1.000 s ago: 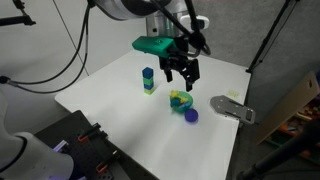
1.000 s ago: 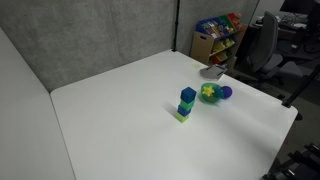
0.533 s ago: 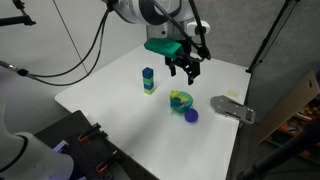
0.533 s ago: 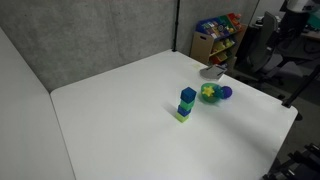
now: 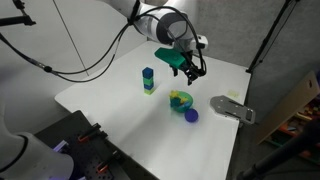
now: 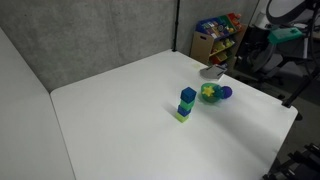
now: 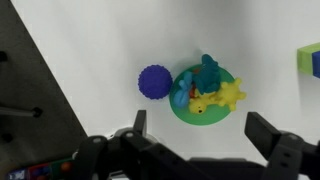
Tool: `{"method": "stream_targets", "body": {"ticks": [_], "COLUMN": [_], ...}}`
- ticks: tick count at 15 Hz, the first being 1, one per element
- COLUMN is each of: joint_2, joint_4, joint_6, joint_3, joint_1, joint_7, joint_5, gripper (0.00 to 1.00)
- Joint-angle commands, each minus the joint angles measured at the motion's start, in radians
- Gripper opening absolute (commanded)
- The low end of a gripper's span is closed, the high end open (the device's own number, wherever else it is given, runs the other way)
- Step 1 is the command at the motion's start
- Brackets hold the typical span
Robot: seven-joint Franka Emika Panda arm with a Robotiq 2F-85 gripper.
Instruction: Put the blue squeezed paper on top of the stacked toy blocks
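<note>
The blue squeezed paper (image 5: 191, 115) is a small blue-purple ball lying on the white table beside a green bowl of toys; it shows in both exterior views (image 6: 226, 93) and in the wrist view (image 7: 153, 82). The stacked toy blocks (image 5: 148, 81) (image 6: 186, 103) stand upright with a blue cube uppermost, a short way from the ball; their edge shows at the wrist view's right border (image 7: 308, 58). My gripper (image 5: 192, 69) (image 7: 202, 130) hangs open and empty high above the bowl and the ball.
A green bowl (image 5: 181, 101) holding yellow and blue toys sits next to the ball (image 6: 208, 93) (image 7: 190, 112). A grey flat object (image 5: 233, 108) lies near the table's edge. Shelves with colourful bins (image 6: 220, 32) stand beyond the table.
My gripper has moved sideways and down toward the table, staying open. My arm's green wrist part has come into view at an exterior view's top right. The objects have not moved.
</note>
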Motion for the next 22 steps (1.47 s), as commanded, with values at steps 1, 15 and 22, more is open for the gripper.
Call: {"method": "stream_targets", "body": {"ticks": [1, 15, 22], "joint_2": [0.114, 0.436, 0.525], "joint_4": [0.091, 0.259, 0.331], "joint_6": [0.023, 0.053, 0.035], "joint_3": [0.019, 0.022, 0.024], "joint_1": [0.006, 0.035, 0.06], "joint_7": [-0.011, 0.052, 0.096], "joint_5": [0.047, 0.049, 0.054], "gripper": [1.0, 1.0, 1.0]}}
